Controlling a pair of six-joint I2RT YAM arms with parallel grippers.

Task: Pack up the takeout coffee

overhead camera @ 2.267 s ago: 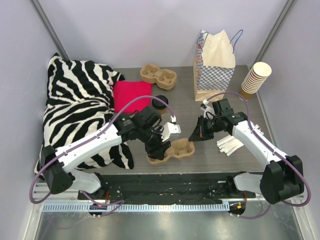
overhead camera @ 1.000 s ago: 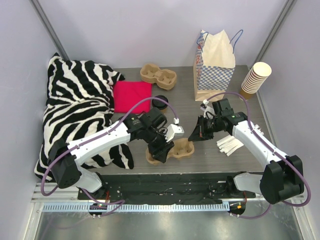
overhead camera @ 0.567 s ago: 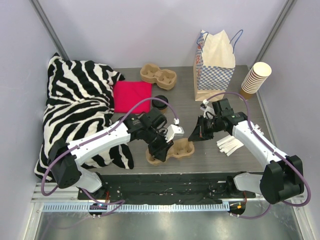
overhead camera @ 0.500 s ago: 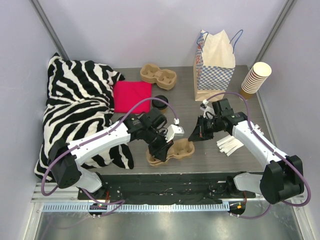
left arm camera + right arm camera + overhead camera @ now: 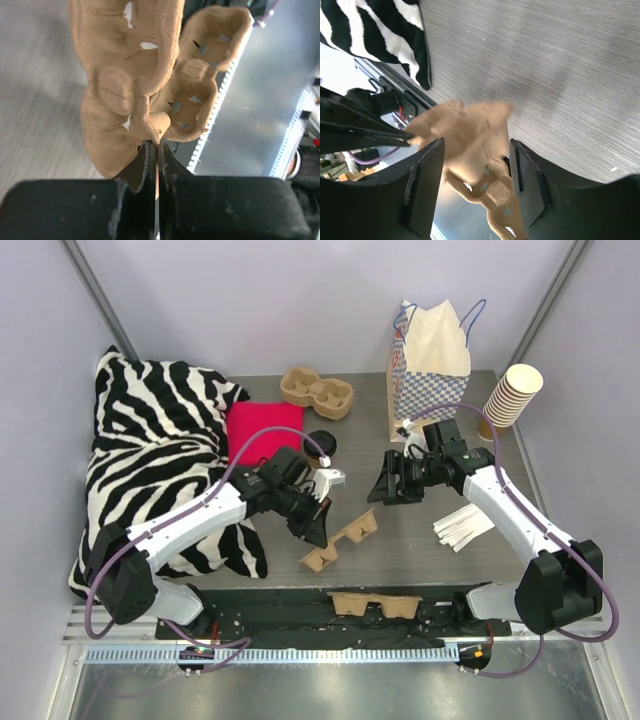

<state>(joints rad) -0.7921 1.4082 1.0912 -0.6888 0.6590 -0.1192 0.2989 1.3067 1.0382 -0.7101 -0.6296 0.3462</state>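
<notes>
The takeout coffee (image 5: 321,444), a small cup with a black lid, stands mid-table beside the red cloth, behind my left arm. My left gripper (image 5: 322,532) (image 5: 156,150) is shut on the rim of a tan pulp cup carrier (image 5: 342,540) (image 5: 127,90) and holds it tilted above the table. A second carrier (image 5: 375,602) (image 5: 200,95) lies on the black rail at the front edge. My right gripper (image 5: 380,490) (image 5: 475,165) hangs open to the right of the held carrier (image 5: 465,132), not touching it.
A checked paper bag (image 5: 430,370) stands at the back right, with a stack of lidless cups (image 5: 510,395) beside it. A third carrier (image 5: 316,392) lies at the back. The red cloth (image 5: 263,430) and zebra fabric (image 5: 160,460) cover the left. Thin white sticks lie right.
My right gripper has opened and pulled back. The nested carriers came apart: one dropped onto the front rail, and my left gripper, now shut, holds the other at a tilt.
</notes>
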